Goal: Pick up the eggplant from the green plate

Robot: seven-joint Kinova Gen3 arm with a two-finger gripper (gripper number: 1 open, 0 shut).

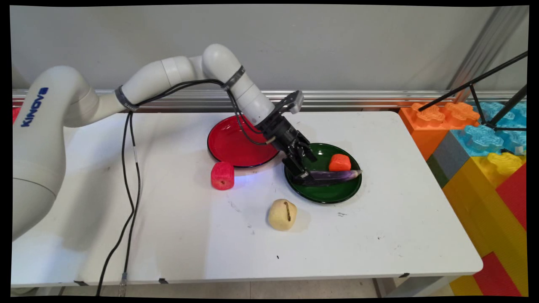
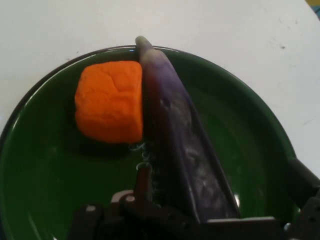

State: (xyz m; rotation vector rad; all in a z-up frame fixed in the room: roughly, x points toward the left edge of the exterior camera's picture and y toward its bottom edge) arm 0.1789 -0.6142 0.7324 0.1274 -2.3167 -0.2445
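Nearest camera, pale yellow potato-like lump (image 1: 282, 215) lies on white table (image 1: 379, 235). Beyond it, round dark green plate (image 1: 332, 194) holds long purple eggplant (image 1: 334, 176), long axis crosswise, tip right, touching orange foam cube (image 1: 339, 162). Black two-finger gripper (image 1: 302, 174) is over eggplant's left end; fingers open. Left: red cube-shaped block (image 1: 222, 175). Farther back, glossy red plate (image 1: 236, 143), bare.

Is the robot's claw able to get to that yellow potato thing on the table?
Probably yes. The potato lies alone on the bare table, nothing around it. But the claw is down in the green plate at the purple eggplant.
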